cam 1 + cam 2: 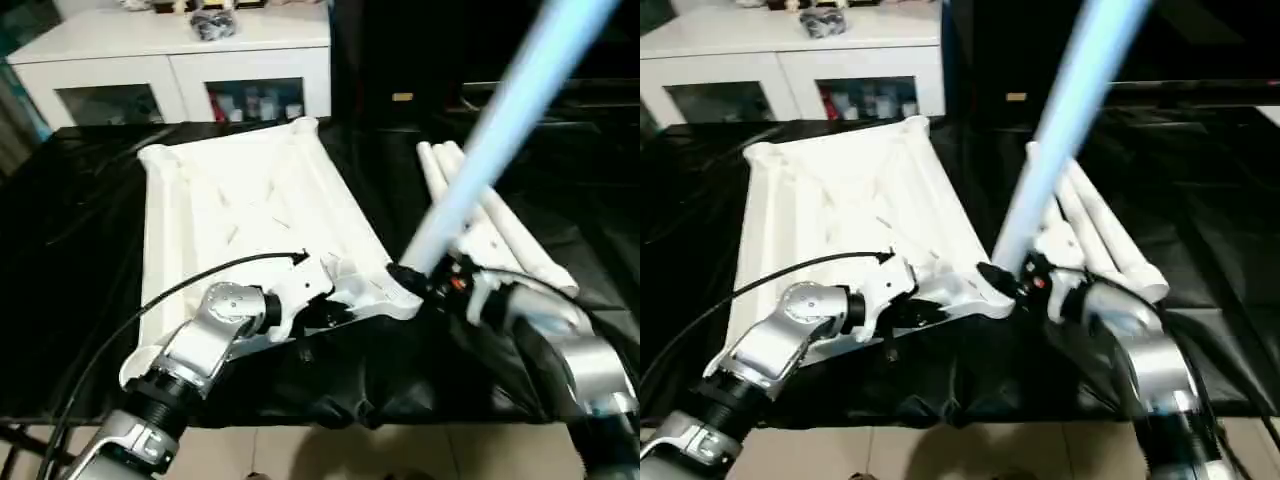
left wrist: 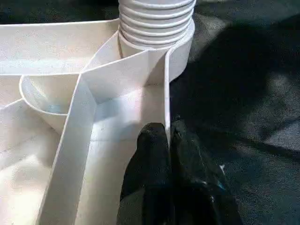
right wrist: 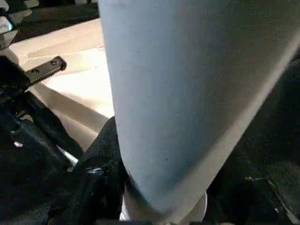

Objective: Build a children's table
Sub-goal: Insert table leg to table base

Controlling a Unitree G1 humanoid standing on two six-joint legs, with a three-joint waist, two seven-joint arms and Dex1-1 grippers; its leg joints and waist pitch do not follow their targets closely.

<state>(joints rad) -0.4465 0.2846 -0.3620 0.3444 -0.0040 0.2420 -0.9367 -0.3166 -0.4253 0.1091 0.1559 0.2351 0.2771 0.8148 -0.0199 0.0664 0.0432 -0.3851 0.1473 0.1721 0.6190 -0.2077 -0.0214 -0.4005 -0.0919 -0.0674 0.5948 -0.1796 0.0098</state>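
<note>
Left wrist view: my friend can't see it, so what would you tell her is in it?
The left hand pinches the thin edge wall of the upside-down white tabletop. Just ahead, a table leg with a ridged end sits in the round corner socket, above a black cloth.

no readable text, label, brand or number on anything here

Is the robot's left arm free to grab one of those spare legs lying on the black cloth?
Probably not now. The left gripper is shut on the tabletop rim, and the spare legs lie beyond the right gripper with its upright leg.
</note>
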